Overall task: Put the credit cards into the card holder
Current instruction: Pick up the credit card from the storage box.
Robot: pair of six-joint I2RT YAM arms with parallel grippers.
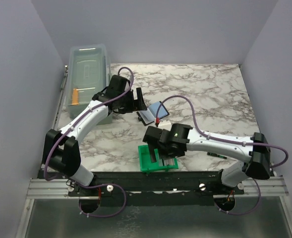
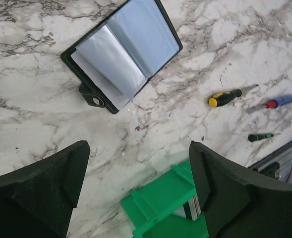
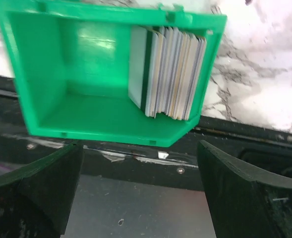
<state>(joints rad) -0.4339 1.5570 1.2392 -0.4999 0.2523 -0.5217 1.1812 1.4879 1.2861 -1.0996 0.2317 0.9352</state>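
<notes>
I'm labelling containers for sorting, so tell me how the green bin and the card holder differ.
The green bin is a deep, walled box; the card holder is black, flat and lies spread open. The bin holds a stack of credit cards standing on edge against one wall; the holder's blue-grey sleeves show no card. Both rest on the marble table.

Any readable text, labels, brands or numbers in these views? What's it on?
No text is readable in any view.
credit cards in the green bin: stacked mostly edge-on, any print too blurred to read.
card holder: open, sleeves blank.
screwdrivers: too small to show markings.
</notes>
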